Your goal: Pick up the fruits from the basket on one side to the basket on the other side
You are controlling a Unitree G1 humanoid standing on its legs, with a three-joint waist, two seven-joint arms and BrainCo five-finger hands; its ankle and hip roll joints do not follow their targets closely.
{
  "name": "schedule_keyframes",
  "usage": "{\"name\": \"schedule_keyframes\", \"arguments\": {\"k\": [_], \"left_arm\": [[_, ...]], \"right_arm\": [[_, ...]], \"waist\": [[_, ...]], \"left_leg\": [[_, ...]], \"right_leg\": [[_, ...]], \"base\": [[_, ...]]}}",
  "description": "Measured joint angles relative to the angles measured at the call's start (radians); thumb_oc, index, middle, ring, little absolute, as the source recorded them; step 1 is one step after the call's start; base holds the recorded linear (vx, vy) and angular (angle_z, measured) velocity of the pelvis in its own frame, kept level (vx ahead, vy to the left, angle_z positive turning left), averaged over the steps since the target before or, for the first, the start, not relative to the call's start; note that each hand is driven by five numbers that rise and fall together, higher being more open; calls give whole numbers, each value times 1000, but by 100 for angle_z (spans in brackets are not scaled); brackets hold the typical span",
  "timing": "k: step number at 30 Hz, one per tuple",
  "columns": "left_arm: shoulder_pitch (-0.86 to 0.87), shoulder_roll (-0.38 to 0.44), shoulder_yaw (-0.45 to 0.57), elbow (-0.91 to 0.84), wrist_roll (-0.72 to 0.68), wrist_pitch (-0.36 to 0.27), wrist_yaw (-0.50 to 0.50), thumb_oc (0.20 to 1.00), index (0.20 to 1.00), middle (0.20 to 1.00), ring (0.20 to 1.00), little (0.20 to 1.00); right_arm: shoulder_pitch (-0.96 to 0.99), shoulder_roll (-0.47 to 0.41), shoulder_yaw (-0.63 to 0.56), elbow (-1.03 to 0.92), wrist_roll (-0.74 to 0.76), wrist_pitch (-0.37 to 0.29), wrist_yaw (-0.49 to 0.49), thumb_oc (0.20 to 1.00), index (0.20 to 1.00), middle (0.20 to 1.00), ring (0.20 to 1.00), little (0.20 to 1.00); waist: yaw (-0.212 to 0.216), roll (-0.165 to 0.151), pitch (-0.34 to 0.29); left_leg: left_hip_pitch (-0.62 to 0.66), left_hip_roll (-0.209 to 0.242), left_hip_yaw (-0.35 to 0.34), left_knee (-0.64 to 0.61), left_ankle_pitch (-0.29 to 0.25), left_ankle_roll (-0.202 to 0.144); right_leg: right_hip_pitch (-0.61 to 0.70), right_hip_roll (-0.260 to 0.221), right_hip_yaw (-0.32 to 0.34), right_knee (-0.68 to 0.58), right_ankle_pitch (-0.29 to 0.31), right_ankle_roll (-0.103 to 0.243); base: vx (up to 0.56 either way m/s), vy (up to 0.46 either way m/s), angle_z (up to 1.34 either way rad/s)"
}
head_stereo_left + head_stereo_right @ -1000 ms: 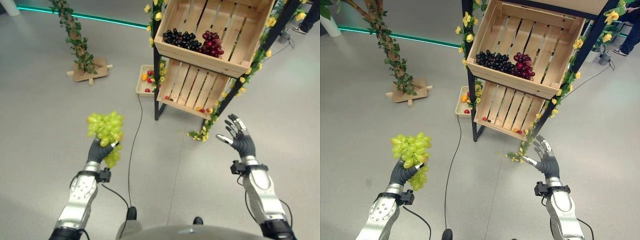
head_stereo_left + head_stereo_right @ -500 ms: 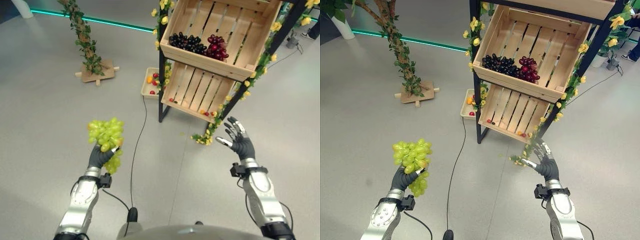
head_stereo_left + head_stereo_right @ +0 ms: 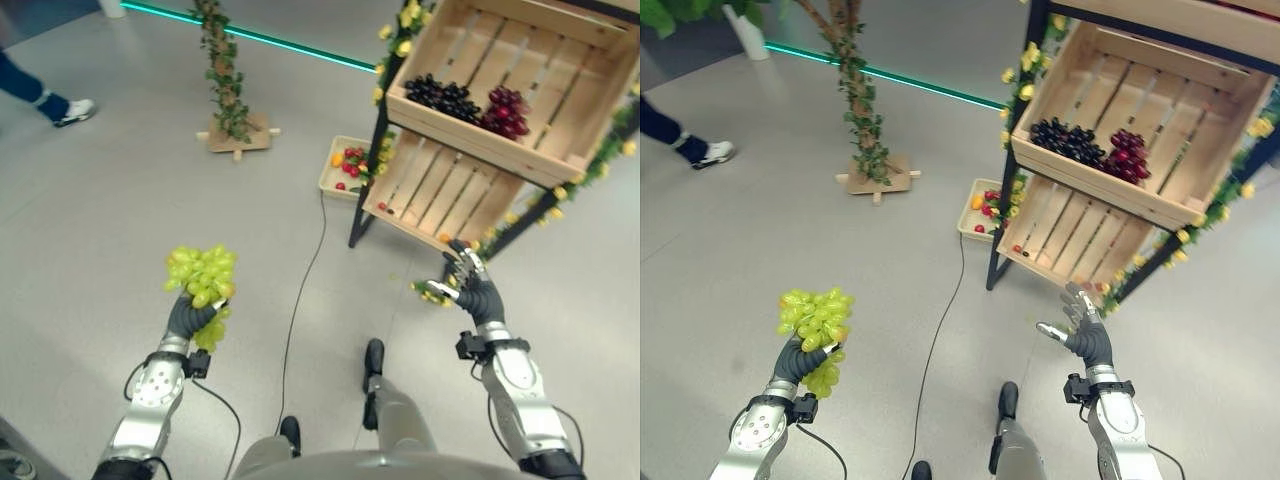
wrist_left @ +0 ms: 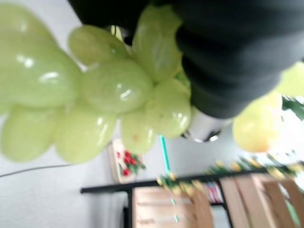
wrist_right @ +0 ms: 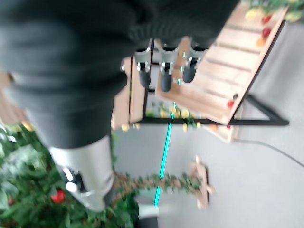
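While our left hand [image 3: 187,318] at about 8 o'clock curls its fingers round a bunch of green grapes [image 3: 200,275] held up over the grey floor [image 3: 100,220], our right hand [image 3: 478,297] hangs at 4 o'clock with fingers spread and nothing in it. At 1 o'clock stands a black rack with two tilted wooden crates: the upper crate [image 3: 560,95] holds dark grapes [image 3: 445,95] beside red grapes [image 3: 505,108], and the lower crate [image 3: 450,195] holds a few small fruits. At 12 o'clock we see a small tray of fruit [image 3: 345,170] on the floor just left of the rack, and a person's leg and shoe [image 3: 45,95] at 10 o'clock.
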Motion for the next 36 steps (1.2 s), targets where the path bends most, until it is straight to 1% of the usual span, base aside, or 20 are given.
{"name": "schedule_keyframes", "arguments": {"k": [2, 3, 5, 7, 9, 11, 12, 14, 15, 17, 19, 20, 23, 24, 25, 28, 29, 31, 33, 36], "left_arm": [[21, -29, -11, -10, 12, 0, 13, 200, 200, 200, 200, 200], [24, -26, -18, -17, 17, -1, 14, 200, 200, 200, 200, 200], [37, -52, -31, -30, 20, 1, 15, 200, 200, 200, 200, 200], [20, -53, -26, -39, 19, -1, 15, 200, 200, 200, 200, 200], [11, -57, -19, -32, 19, 1, 13, 200, 200, 200, 200, 200], [3, -56, -17, -30, 19, 1, 17, 200, 200, 200, 200, 200], [-8, -61, -25, -31, 19, -2, 18, 200, 200, 200, 200, 200], [-21, -59, -32, -29, 19, -2, 18, 200, 200, 200, 200, 200], [-38, -62, -38, -27, 20, 0, 19, 200, 200, 200, 200, 200], [-44, -66, -39, -26, 20, -1, 18, 200, 200, 200, 200, 200], [-31, -67, -40, -23, 21, -3, 25, 200, 200, 200, 200, 200], [-26, -62, -41, -22, 21, -2, 29, 200, 200, 200, 200, 200], [-3, -61, -40, -22, 29, 0, 36, 200, 200, 200, 200, 200], [6, -56, -43, -23, 34, -2, 36, 200, 200, 200, 200, 200], [6, -43, -41, -21, 37, -2, 35, 200, 200, 200, 200, 200], [-41, -14, -33, -40, 38, -1, 32, 200, 200, 200, 200, 200], [-32, -11, -8, -40, 37, -1, 34, 200, 200, 200, 200, 200], [-30, -11, 7, -40, 36, -1, 37, 200, 200, 200, 200, 200], [-29, -12, 8, -43, 37, -2, 36, 200, 200, 200, 200, 200], [-7, -22, 8, -45, 36, -2, 34, 200, 200, 200, 200, 200]], "right_arm": [[13, -19, -3, -1, 0, 0, 6, 1000, 1000, 1000, 1000, 1000], [15, -23, -4, 6, 0, -3, 6, 1000, 1000, 1000, 1000, 1000], [20, -41, -10, 33, 1, 5, 12, 1000, 1000, 1000, 1000, 1000], [-2, -50, -8, 38, 1, 6, 22, 1000, 1000, 1000, 1000, 1000], [-9, -63, -14, 36, 5, 7, 29, 1000, 1000, 1000, 1000, 1000], [31, -61, -15, 29, 22, 6, 34, 1000, 1000, 1000, 1000, 1000], [46, -64, -15, 20, 33, 4, 33, 1000, 1000, 1000, 1000, 1000], [43, -69, -8, 18, 42, 5, 29, 1000, 1000, 1000, 1000, 1000], [39, -72, 3, 17, 43, 6, 24, 1000, 1000, 1000, 1000, 1000], [42, -69, 9, 18, 43, 6, 21, 1000, 1000, 1000, 1000, 1000], [34, -73, 16, 25, 42, 5, 20, 1000, 1000, 1000, 1000, 1000], [23, -90, 25, 30, 38, 5, 21, 1000, 1000, 1000, 1000, 1000], [46, -115, 27, 25, 33, 7, 36, 1000, 1000, 1000, 1000, 1000], [61, -148, 29, 22, 25, 6, 44, 1000, 1000, 1000, 1000, 1000], [62, -133, 20, 40, 15, 7, 44, 1000, 1000, 1000, 1000, 1000], [58, -89, 2, 53, 9, 14, 45, 1000, 1000, 1000, 1000, 1000], [32, -87, 19, 56, 4, 24, 47, 1000, 1000, 1000, 1000, 1000], [24, -89, 24, 49, -7, 24, 49, 1000, 1000, 1000, 1000, 1000], [38, -86, 21, 48, -11, 25, 49, 1000, 1000, 1000, 1000, 1000], [47, -87, 21, 51, -10, 28, 55, 1000, 1000, 1000, 1000, 1000]], "waist": [[2, 9, -39], [2, 1, -52], [1, 61, -79], [9, 64, -78], [-6, 70, -77], [-10, 44, -93], [-9, 31, -99], [-12, 22, -94], [-9, 12, -83], [-14, 11, -67], [9, 14, -60], [37, 43, -38], [37, 90, -15], [29, 125, -27], [6, 108, -32], [-22, 48, -33], [14, 44, -34], [44, 52, -30], [25, 46, -31], [18, 49, -32]], "left_leg": [[45, 42, 12, -23, -31, -50], [70, 47, 4, -48, -34, -73], [109, 105, -77, -39, -62, -120], [104, 123, -107, 50, -70, -139], [96, 140, -158, 212, -69, -152], [-1, 129, -168, 493, 15, -228], [-80, 103, -193, 639, 90, -211], [-155, 78, -188, 698, 80, -184], [-200, 75, -155, 636, 46, -148], [-263, 86, -138, 492, 34, -145], [-222, 76, -188, 138, 34, -118], [-205, 94, -231, -64, 70, -100], [-214, 98, -182, -23, 177, -42], [-196, 105, -161, -28, 244, -79], [-182, 93, -141, -43, 234, -92], [-129, 45, -98, -160, 261, -47], [-87, 54, -48, -210, 264, -38], [-60, 59, -65, -230, 263, -44], [-46, 43, -87, -243, 255, -50], [-37, 45, -67, -250, 244, -50]], "right_leg": [[17, 28, 23, 199, 29, -51], [49, 40, 25, 171, 62, -88], [92, 129, 32, 145, 40, -142], [112, 171, 48, 137, 14, -163], [188, 223, 72, 102, -2, -186], [257, 238, 84, 57, -12, -227], [275, 241, 105, 58, -29, -235], [295, 250, 149, 52, -40, -254], [324, 253, 181, 22, -24, -254], [387, 259, 223, -30, -34, -248], [418, 258, 302, -58, -30, -239], [430, 271, 324, -55, -38, -223], [497, 283, 289, -73, -70, -181], [511, 297, 281, -56, -104, -158], [521, 285, 278, -44, -128, -163], [447, 198, 275, 35, -167, -94], [413, 167, 254, 60, -183, -55], [403, 157, 235, 1, -149, -46], [484, 145, 209, -134, -41, -51], [519, 146, 192, -173, -21, -69]], "base": [[460, -245, 73], [512, -278, 76], [301, -161, 17], [317, -217, -42], [412, -356, -73], [290, -252, -66], [240, -200, -68], [213, -97, -72], [340, -6, -82], [440, 141, -65], [232, 93, -101], [218, 118, -141], [138, 151, -111], [156, 123, -65], [150, 108, -41], [92, 61, -54], [50, 7, -138], [86, 7, -95], [89, 4, 18], [76, 2, 17]]}}
